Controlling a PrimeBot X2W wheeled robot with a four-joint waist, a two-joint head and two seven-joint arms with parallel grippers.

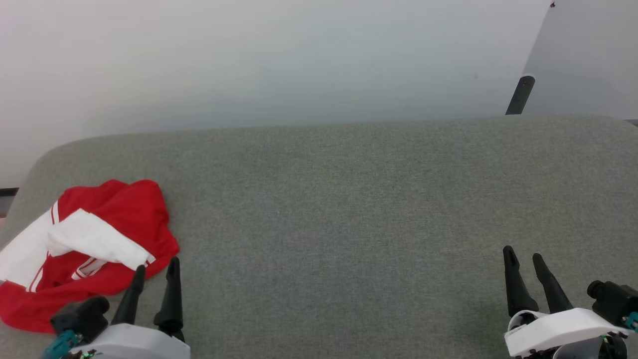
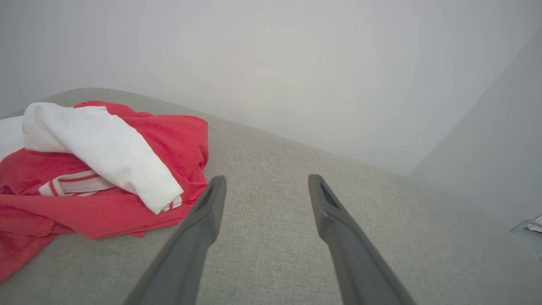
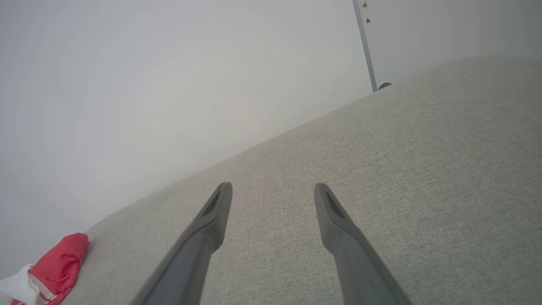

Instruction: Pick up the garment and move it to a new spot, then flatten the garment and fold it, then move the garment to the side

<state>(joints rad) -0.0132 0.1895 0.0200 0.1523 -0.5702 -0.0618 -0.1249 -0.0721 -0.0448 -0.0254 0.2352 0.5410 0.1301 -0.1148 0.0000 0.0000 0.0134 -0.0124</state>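
**Nothing done yet: the garment lies crumpled at the bench's left end**

The garment sits in a loose heap on the left end of the grey fabric-covered bench, near the rounded far-left corner. The red body cloth is bunched up, a white sleeve is thrown across the top, and a strip of red-and-white striped trim peeps out beneath it. It is neither spread nor folded, so by my reading no step of the task has been carried out. The pick-up and move to a new spot, the flattening, the folding and the final shift to the side are all left.

The left pincer stands wide and holds nothing. Its fingertips are at the heap's near-right edge, and one overlaps the red cloth in the head view. The left wrist view, though, shows the cloth lying off to one side of the fingers, not between them. Whether a finger touches cloth I cannot tell. The right pincer is also wide and empty, low over bare bench at the right end, well apart from the garment. I judge the left arm the better placed for the first grasp.

As for writing — none can be read. No number, lettering or brand mark is turned up in the folds that show. Nothing legible appears on the robot's white wrist housings or on the pale wall behind.
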